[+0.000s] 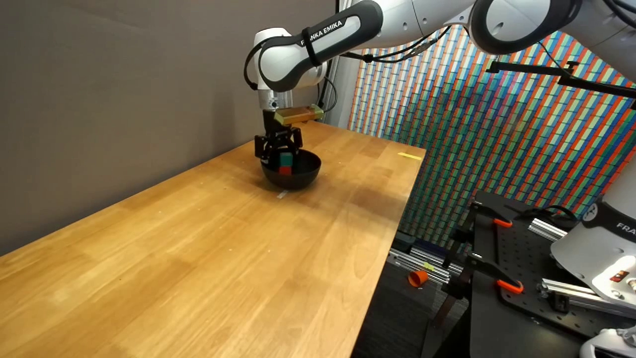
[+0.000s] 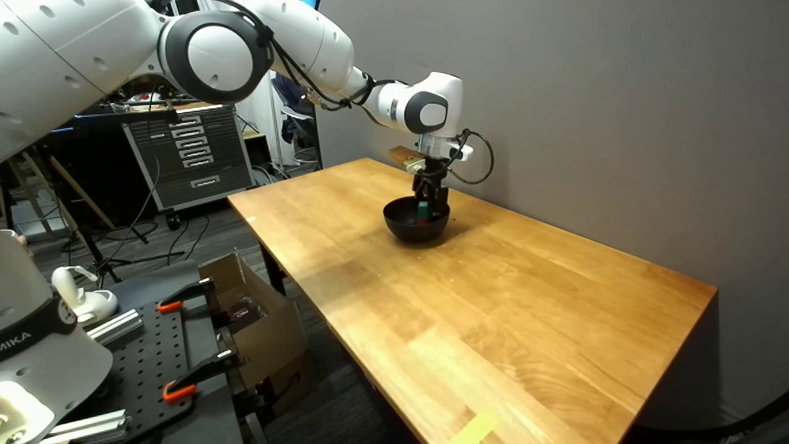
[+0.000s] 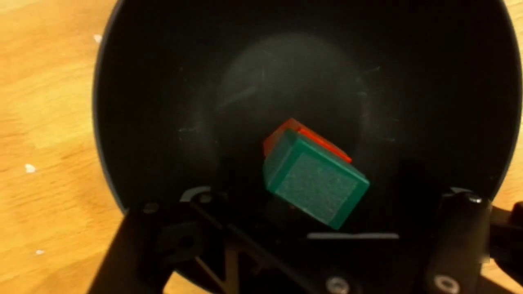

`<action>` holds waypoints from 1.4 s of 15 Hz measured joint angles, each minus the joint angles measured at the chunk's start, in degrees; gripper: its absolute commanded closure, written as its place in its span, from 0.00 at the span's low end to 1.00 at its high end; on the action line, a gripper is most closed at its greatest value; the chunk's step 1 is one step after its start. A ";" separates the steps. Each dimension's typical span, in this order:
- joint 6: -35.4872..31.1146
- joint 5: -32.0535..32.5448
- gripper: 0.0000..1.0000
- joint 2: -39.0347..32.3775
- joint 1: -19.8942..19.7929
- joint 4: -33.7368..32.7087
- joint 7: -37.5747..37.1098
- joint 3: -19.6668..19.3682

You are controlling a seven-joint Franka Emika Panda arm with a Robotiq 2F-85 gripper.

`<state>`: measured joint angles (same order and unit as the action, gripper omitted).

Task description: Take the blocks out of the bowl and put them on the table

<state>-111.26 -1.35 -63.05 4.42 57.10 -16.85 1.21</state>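
The black bowl [image 1: 298,180] stands on the light-wood table [image 1: 223,248] near the wall. The bowl also shows in an exterior view [image 2: 414,231] and in the wrist view [image 3: 294,61]. Inside it, the green block [image 3: 316,183] sits on top of the red block [image 3: 322,143], which is mostly covered in the wrist view. Both also show in an exterior view, green [image 1: 286,159] above red [image 1: 285,170]. My gripper [image 1: 279,149] points down into the bowl. In the wrist view its fingers [image 3: 333,196] are wide apart on either side of the green block, with gaps.
A grey wall [image 1: 124,99] runs along the table's long side behind the arm. The bowl's rim surrounds my fingers. Yellow tape [image 1: 410,155] is on the table near its end. A cardboard box [image 2: 265,333] stands on the floor beside the robot's base.
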 measured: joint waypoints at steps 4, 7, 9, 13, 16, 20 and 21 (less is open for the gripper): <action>0.49 -0.03 0.34 -0.39 -0.42 0.00 0.00 -0.03; 0.59 -0.05 0.58 -0.71 -0.57 0.00 0.00 -0.03; 0.61 -0.13 0.73 -0.84 -0.59 0.00 0.00 -0.03; 0.72 -0.51 0.76 -0.86 -0.78 -0.03 0.00 -0.03; 0.93 -1.19 0.76 -0.85 -1.33 -0.04 -0.05 -0.05; 1.53 -1.38 0.76 0.20 -2.33 -0.15 -0.15 -0.14; 1.80 -1.38 0.76 0.82 -2.44 -0.17 -0.21 -0.22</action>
<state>-109.45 -2.73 -62.23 1.99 56.93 -17.06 1.00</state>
